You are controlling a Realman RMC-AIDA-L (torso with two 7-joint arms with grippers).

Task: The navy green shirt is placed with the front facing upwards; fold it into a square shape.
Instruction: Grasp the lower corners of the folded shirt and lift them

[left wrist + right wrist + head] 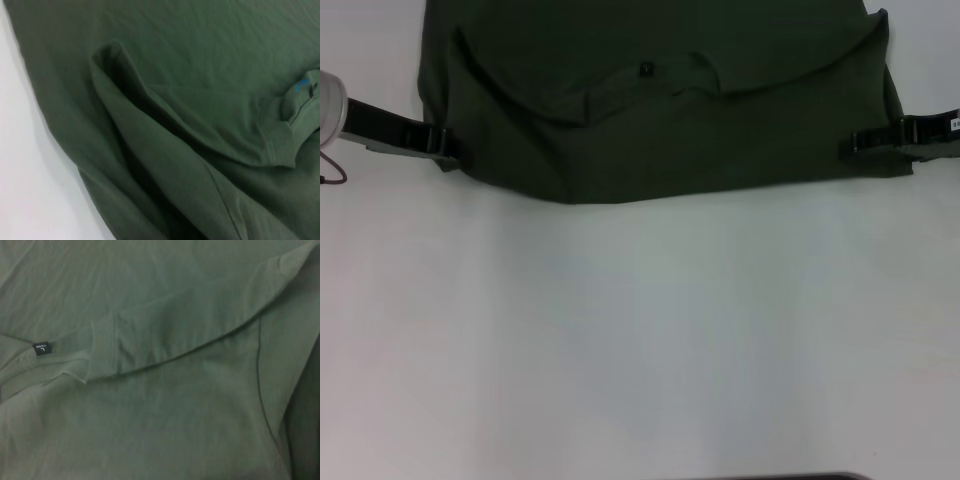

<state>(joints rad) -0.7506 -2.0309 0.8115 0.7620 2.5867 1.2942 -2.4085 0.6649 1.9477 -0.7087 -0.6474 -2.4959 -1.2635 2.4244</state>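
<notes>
We've got the left gripper (448,145) and right gripper (852,142) at the shirt (670,110) sides near the table (640,340) far edge, can't tell their grip, so cloth might slip mid-fold.

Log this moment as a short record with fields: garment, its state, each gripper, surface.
garment: green shirt
state: partly folded, collar and black tag showing, flap laid across the body
left gripper: at the shirt's left edge
right gripper: at the shirt's right edge
surface: white table, shirt at its far side
</notes>
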